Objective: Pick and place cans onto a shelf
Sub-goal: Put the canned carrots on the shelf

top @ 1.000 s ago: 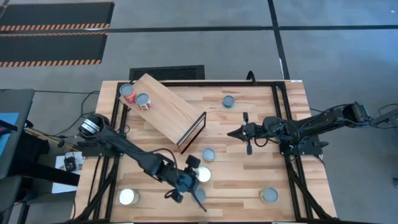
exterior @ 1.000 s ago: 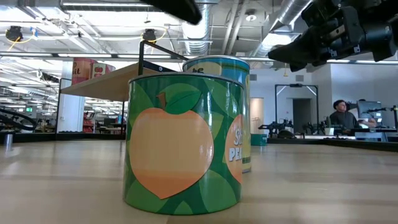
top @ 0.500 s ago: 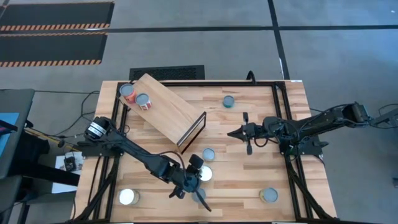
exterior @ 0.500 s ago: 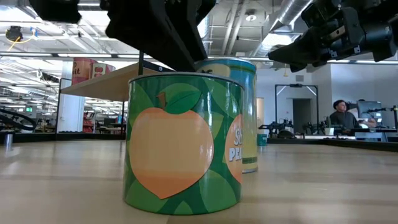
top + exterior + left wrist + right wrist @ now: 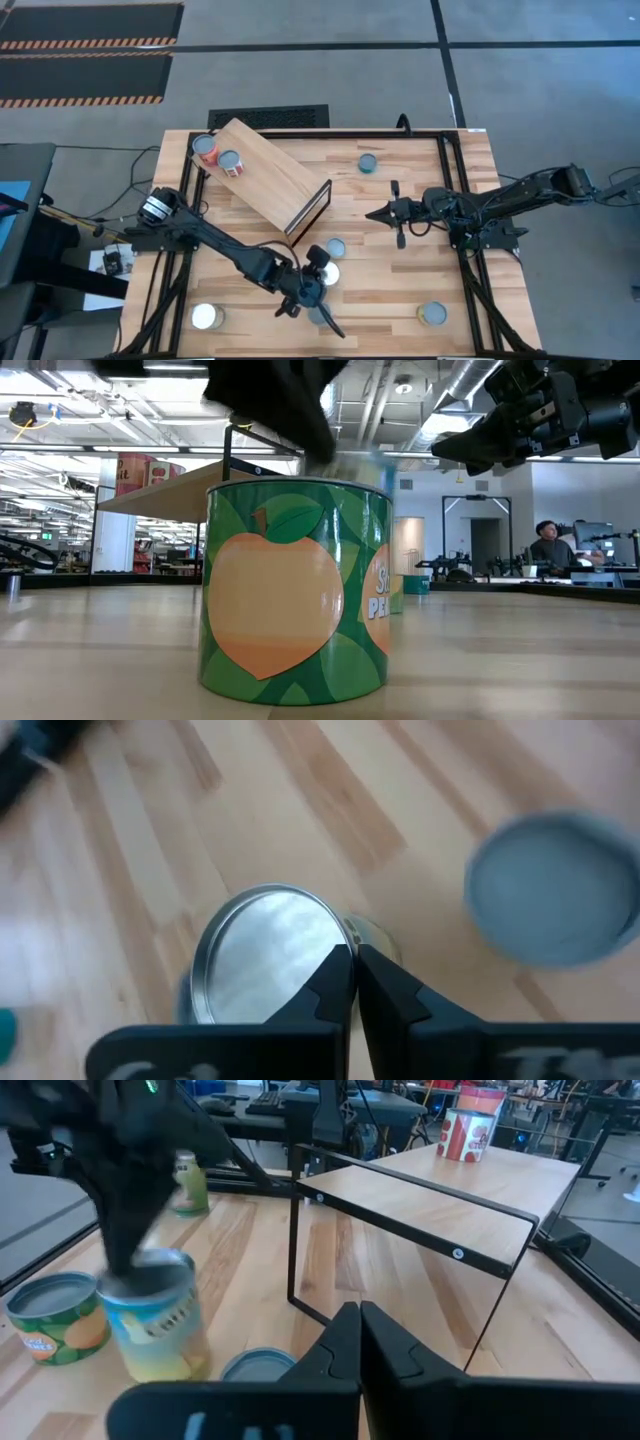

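Now the left hand (image 5: pixel 309 291) is low over the front middle of the table (image 5: pixel 400 290), its fingers (image 5: pixel 340 982) pressed together with nothing between them, right above a silver-lidded can (image 5: pixel 262 952). That can, yellow with a blue rim, looks blurred, and the left arm's dark bulk is up against it. Close by sits the green peach can (image 5: pixel 295 588), upright on the table. A grey-lidded can (image 5: pixel 335 247) stands a little nearer the shelf (image 5: pixel 268 174), which lies angled across the back left of the table with two red cans (image 5: pixel 217 154) on its far end. Over on the right, the right hand (image 5: pixel 379 213) hangs above the table, fingers closed on nothing, pointing toward the shelf's open end.
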`<state>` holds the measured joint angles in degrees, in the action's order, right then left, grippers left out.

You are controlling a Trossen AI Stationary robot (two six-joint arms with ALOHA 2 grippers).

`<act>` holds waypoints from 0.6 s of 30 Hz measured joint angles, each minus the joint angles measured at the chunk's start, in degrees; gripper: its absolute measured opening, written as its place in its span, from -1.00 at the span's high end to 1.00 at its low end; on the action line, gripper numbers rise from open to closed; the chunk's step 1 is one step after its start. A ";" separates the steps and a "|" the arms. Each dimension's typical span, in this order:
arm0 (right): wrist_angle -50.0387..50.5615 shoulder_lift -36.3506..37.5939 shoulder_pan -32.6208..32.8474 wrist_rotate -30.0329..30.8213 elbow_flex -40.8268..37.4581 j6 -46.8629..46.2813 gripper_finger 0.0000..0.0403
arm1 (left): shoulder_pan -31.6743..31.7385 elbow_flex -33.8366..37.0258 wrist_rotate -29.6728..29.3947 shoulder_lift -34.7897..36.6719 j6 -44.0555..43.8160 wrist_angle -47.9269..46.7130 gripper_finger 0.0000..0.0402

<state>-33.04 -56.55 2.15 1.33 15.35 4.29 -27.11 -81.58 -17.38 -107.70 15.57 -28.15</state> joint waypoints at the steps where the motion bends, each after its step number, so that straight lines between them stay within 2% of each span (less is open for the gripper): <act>1: 0.00 0.00 0.00 0.01 0.00 0.03 0.93 | -0.02 -1.94 0.00 0.00 -0.11 -1.02 0.99; 4: 0.02 0.00 0.00 0.01 0.00 0.05 0.93 | -0.02 -8.67 -0.13 0.04 -1.04 -7.09 1.00; 10: 0.10 0.00 0.00 -0.01 0.00 0.07 0.93 | 0.74 -26.82 -0.15 0.13 -6.52 -23.94 1.00; 14: 0.64 0.00 0.00 -0.01 0.00 0.05 0.93 | 1.63 -38.71 -5.29 0.18 -13.03 -38.71 1.00; 18: 1.46 0.00 0.00 -0.01 0.00 -0.11 0.93 | 2.85 -47.25 -13.39 0.30 -22.12 -53.10 1.00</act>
<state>-31.58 -56.55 2.15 1.32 15.35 4.18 -24.27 -128.84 -30.77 -107.40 -6.55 -81.26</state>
